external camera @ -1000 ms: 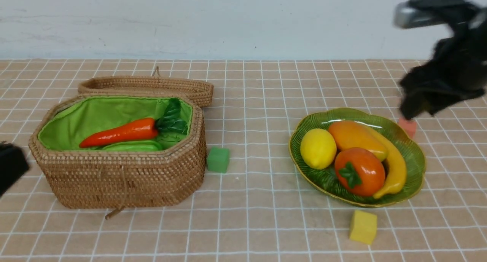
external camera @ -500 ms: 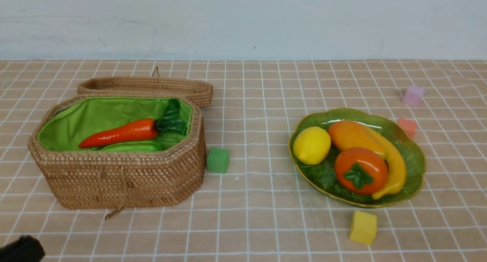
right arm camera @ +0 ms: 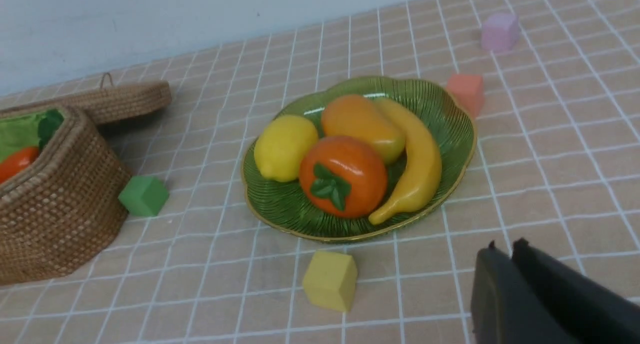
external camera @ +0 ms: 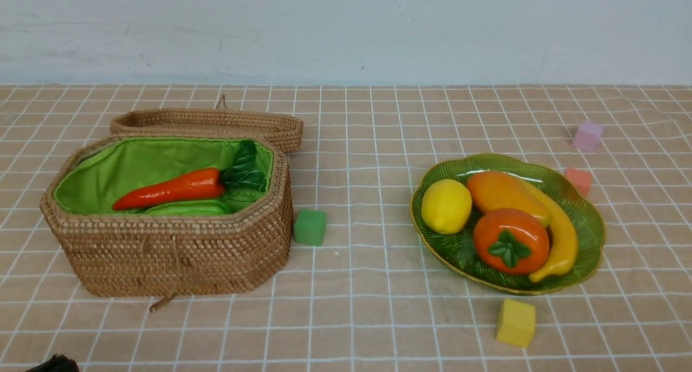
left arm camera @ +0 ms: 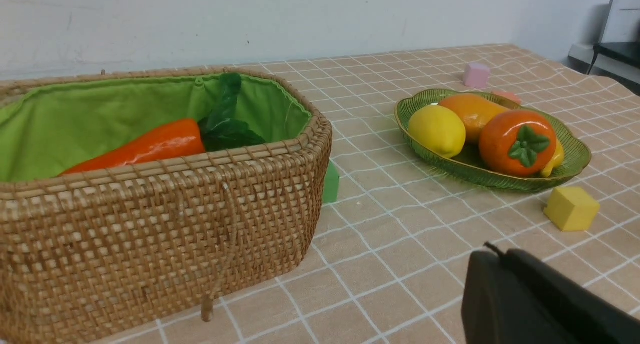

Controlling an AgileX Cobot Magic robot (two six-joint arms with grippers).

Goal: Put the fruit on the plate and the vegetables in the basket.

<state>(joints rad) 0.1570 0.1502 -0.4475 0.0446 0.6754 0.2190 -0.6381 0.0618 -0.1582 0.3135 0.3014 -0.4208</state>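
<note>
Because every visible piece already lies in its container, the step in hand appears to be retreat and verification, not another pick.

The large octagonal woven rattan basket with green cloth lining (external camera: 167, 253) occupies the left of the front view. It holds the orange toy carrot with dark green leaves (external camera: 173, 189) and, below it, the light green gourd (external camera: 189, 208). No purple eggplant is visible; confirm it before closing the task.

The leaf-shaped green glass plate with gold rim (external camera: 586, 220) sits right of centre, carrying the yellow banana (external camera: 562, 237), orange-yellow mango (external camera: 503, 193), round orange persimmon (external camera: 511, 241) and yellow lemon (external camera: 446, 206), all touching.

The left gripper (left arm camera: 500, 274) and right gripper (right arm camera: 502, 266) both show clenched, empty jaws at the lower right of their wrist views. Keep both arms clear of the loaded plate.
</note>
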